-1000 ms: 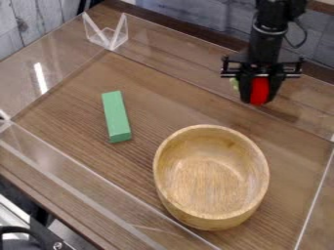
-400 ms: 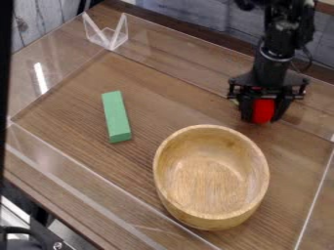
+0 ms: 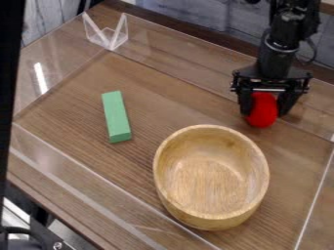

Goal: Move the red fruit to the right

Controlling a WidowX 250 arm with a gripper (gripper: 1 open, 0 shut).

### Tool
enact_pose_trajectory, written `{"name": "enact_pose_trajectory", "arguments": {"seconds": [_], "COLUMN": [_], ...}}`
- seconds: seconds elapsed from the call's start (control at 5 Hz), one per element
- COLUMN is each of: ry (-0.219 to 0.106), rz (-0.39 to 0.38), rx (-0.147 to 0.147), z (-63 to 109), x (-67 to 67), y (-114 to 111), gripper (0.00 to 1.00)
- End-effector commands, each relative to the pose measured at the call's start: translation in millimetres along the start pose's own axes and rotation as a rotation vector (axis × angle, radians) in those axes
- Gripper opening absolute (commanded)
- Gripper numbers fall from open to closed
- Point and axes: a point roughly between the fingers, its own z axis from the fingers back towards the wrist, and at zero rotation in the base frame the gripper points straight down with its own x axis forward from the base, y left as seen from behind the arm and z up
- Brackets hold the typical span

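Principal risk: the red fruit (image 3: 263, 114) is round and sits on the smooth wooden table (image 3: 78, 137), so on retraction a finger brushing its side could set it rolling, either toward the wooden bowl (image 3: 212, 176) just beside it or along the board toward the clear wall on the right. A secondary risk is the fruit sticking briefly to a pad and being lifted, then dropped off position. The gripper (image 3: 271, 98) points straight down over the fruit with its fingers spread apart, one on each side, no longer appearing to pinch it. The fruit lies low between and slightly below the fingertips, apparently resting on the table; at this resolution it cannot be confirmed whether either finger is touching its surface. The fruit is at the right side of the work area, just beyond the bowl's far-right rim and well apart from the green block (image 3: 117, 116) on the left. Placement appears consistent with the task.
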Motion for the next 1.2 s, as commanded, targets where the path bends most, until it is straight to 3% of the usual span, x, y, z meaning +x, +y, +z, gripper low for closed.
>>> {"name": "enact_pose_trajectory", "arguments": {"seconds": [0.0,0.4,1.0], "ry": [-0.058,-0.054,-0.031], "rz": [0.025,0.14,0.134], "rx": [-0.065,-0.069,-0.088], "z": [43.4,23.4,28.1], "x": [11.4,20.2,19.0], "y": [-10,12,0], "gripper": [1.0,1.0,1.0]}}
